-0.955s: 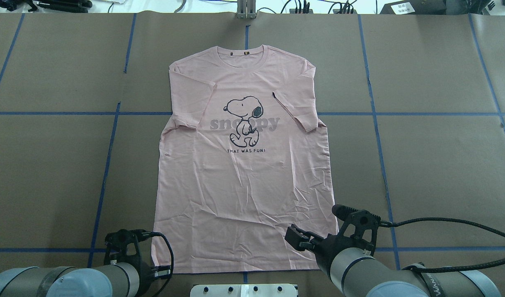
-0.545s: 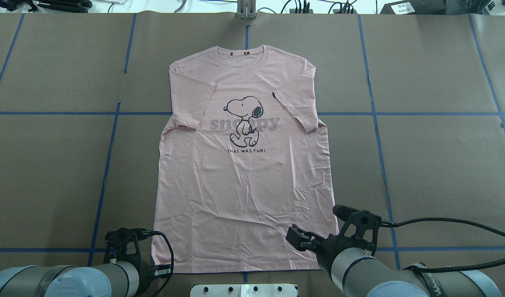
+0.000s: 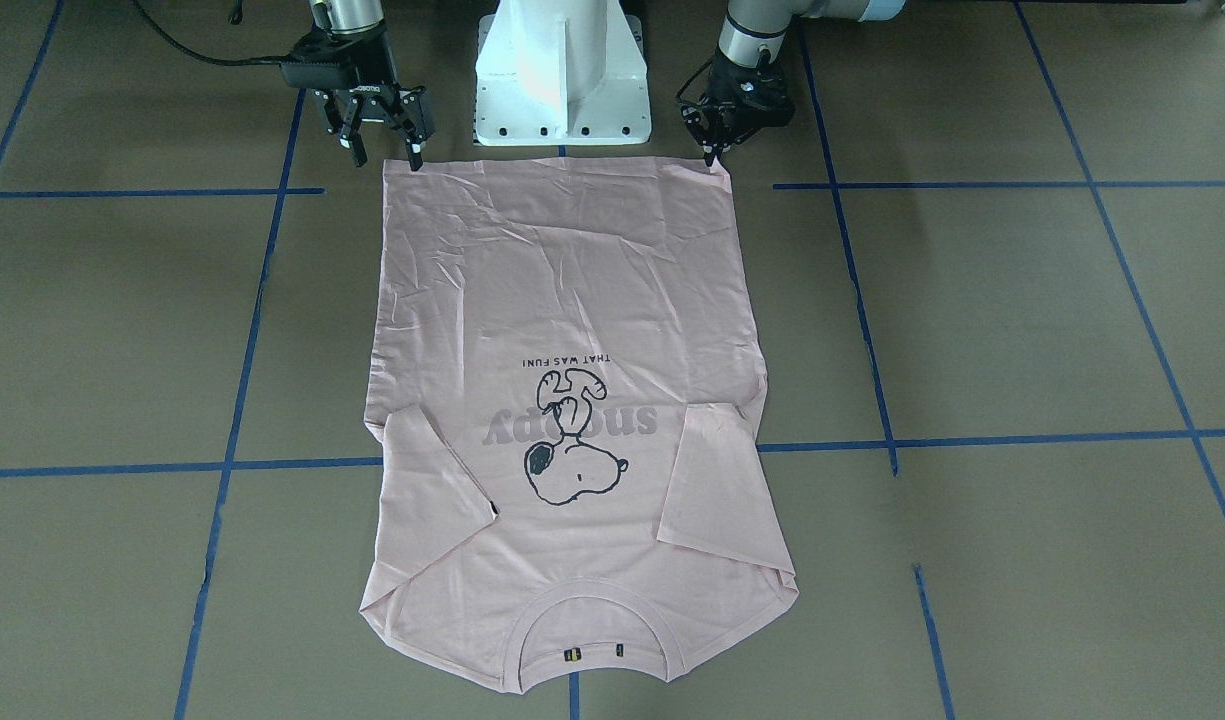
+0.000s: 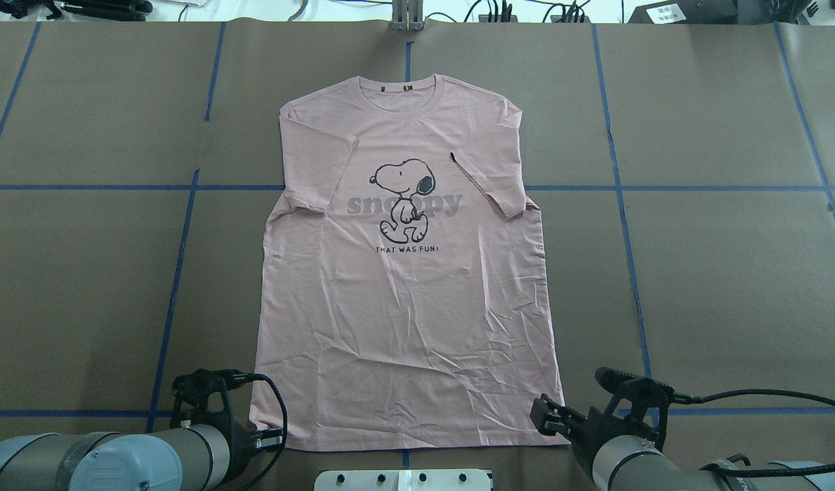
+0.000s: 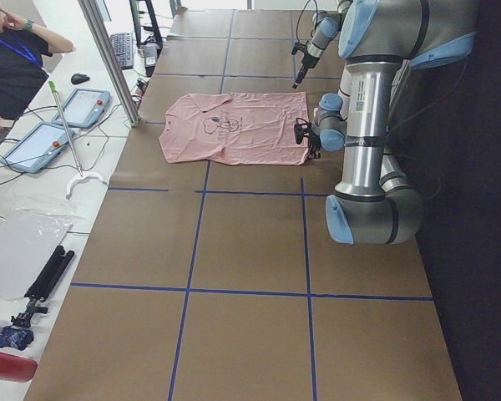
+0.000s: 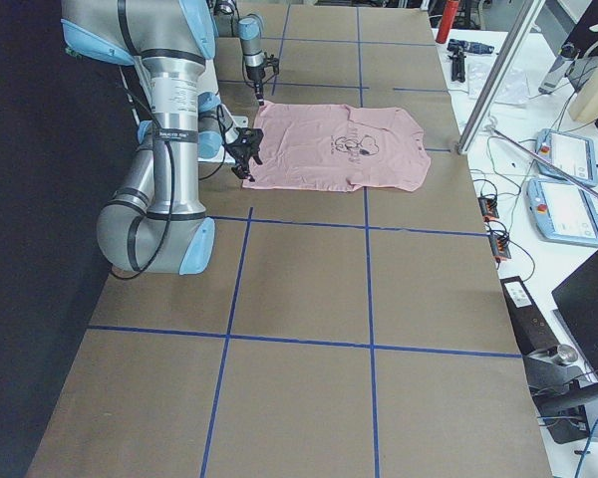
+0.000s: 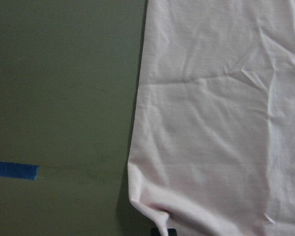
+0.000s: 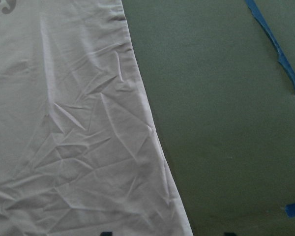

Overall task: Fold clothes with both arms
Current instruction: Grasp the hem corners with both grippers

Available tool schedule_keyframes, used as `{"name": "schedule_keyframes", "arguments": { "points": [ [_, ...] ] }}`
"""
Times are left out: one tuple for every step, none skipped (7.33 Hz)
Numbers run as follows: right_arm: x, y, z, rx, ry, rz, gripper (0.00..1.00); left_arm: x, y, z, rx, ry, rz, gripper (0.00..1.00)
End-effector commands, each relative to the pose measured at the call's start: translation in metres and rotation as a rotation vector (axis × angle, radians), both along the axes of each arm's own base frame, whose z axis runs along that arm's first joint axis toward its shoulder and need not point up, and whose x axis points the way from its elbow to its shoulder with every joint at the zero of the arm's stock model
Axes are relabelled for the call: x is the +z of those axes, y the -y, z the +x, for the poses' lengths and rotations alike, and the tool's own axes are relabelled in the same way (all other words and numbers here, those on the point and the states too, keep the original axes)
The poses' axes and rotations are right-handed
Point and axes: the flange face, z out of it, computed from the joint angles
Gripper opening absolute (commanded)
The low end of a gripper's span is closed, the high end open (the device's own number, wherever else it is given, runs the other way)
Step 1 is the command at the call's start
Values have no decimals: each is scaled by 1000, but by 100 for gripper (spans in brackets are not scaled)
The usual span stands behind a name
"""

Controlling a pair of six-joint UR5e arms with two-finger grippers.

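The shirt [image 4: 403,307] lies flat on the worktop [image 4: 731,273], both sleeves already folded inward. The left tool [image 3: 715,155] seems closed on one hem corner; the right tool [image 3: 384,155] stands wide around the other.

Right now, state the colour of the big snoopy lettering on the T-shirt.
Grey lettering on the pale pink T-shirt, clearest in the overhead exterior view.

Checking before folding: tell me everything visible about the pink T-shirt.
The T-shirt is pale pink, soft-looking cloth, flat and front up on the table. It is creased near the hem, collar away from the robot, both sleeves folded inward. Cartoon dog, grey "snoopy" lettering. The left gripper seems shut on one hem corner; the right gripper is open at the other.
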Motion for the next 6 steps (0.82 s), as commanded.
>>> {"name": "schedule_keyframes", "arguments": {
  "points": [
    [10, -14, -14, -4, -13, -14, 67, -8, 3, 1, -5, -16, 1, 0],
    [15, -16, -21, -9, -23, -15, 67, -12, 3, 3, -4, -23, 0, 0],
    [17, -18, -25, -12, -31, -17, 67, -13, 2, 3, -1, -26, -2, 0],
    [16, -20, -32, -12, -27, -14, 67, -15, 2, 3, -1, -30, -3, 0],
    [23, -23, -43, -14, -45, -13, 67, -16, 2, 4, -1, -33, -1, 0],
    [24, -23, -44, -13, -48, -11, 67, -16, 2, 4, 0, -33, -1, 0]
  ]
}}
